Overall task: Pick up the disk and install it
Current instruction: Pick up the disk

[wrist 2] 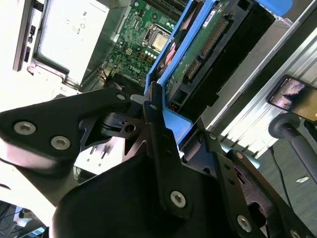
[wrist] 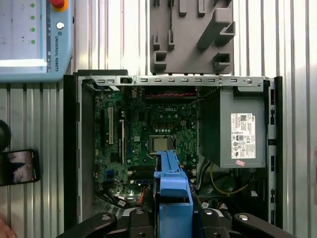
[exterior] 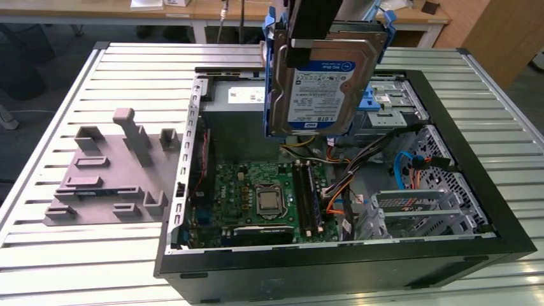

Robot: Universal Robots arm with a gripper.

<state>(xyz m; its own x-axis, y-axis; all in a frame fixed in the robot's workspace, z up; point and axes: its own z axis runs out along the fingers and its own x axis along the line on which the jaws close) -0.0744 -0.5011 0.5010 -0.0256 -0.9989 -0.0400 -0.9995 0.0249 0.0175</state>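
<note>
1. The disk (exterior: 322, 83) hangs on edge in mid-air, its label facing the exterior view. It is above the open computer case (exterior: 476, 191), over the end that holds the power supply (wrist: 237, 134).
2. It has a silver body with a white-and-blue label, and a blue carrier (wrist: 172, 181) frames its sides. The second wrist view shows its green circuit-board side (wrist 2: 198, 47).
3. The pincer (exterior: 302, 54) is clenched on the carrier's upper end, gripping the disk from above.
4. I judge the pick-up done and the install in hand, since the disk touches neither case nor desk (exterior: 127, 76).
5. As I judge it, seating the disk calls for squaring it to a drive cage (exterior: 395, 111) and keeping clear of the loose cables (exterior: 374, 153). I cannot tell which slot takes it.
</note>
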